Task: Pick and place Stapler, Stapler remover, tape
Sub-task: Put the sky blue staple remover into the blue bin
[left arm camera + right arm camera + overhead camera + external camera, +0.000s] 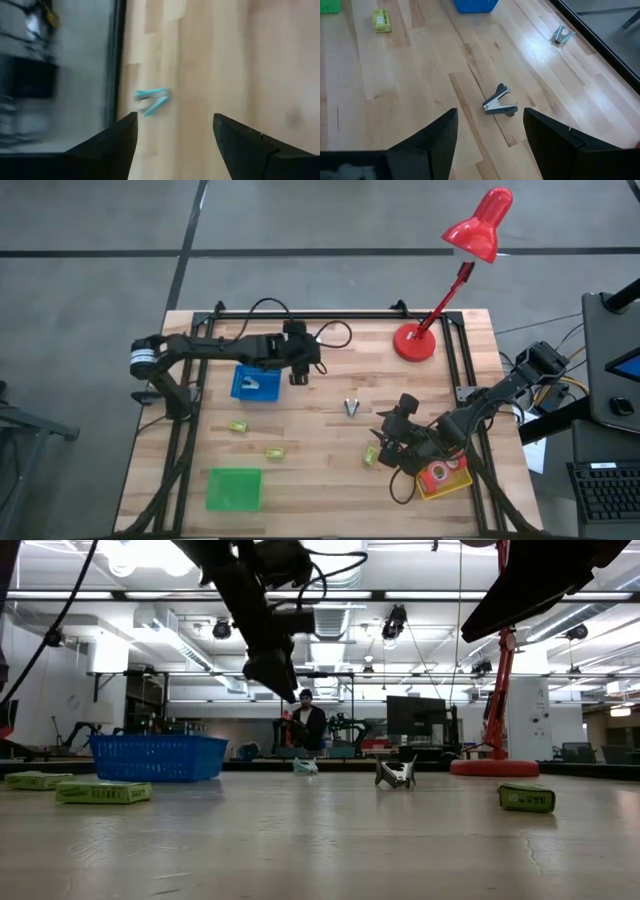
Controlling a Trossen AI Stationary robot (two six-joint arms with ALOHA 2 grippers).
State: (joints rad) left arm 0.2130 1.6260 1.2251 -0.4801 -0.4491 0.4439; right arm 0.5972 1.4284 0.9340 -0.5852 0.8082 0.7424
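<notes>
My left gripper point(298, 373) hangs open above the far part of the table, right of the blue basket point(254, 383). Ahead of its fingers point(175, 131) a teal staple remover point(151, 100) lies near the table's far edge. My right gripper point(386, 444) stands open at the near right, its fingers point(490, 131) on either side of empty air. A dark staple remover point(500, 102) lies on the wood beyond it point(352, 406). A red tape roll point(437, 474) sits in a yellow tray point(455, 483). No stapler shows.
A red lamp's base point(415, 342) stands at the far right. A green box point(234, 488) lies near the front left. Small yellow-green boxes point(237, 425) point(273, 452) point(370, 455) are scattered on the wood. A black frame rail point(300, 315) runs along the far edge.
</notes>
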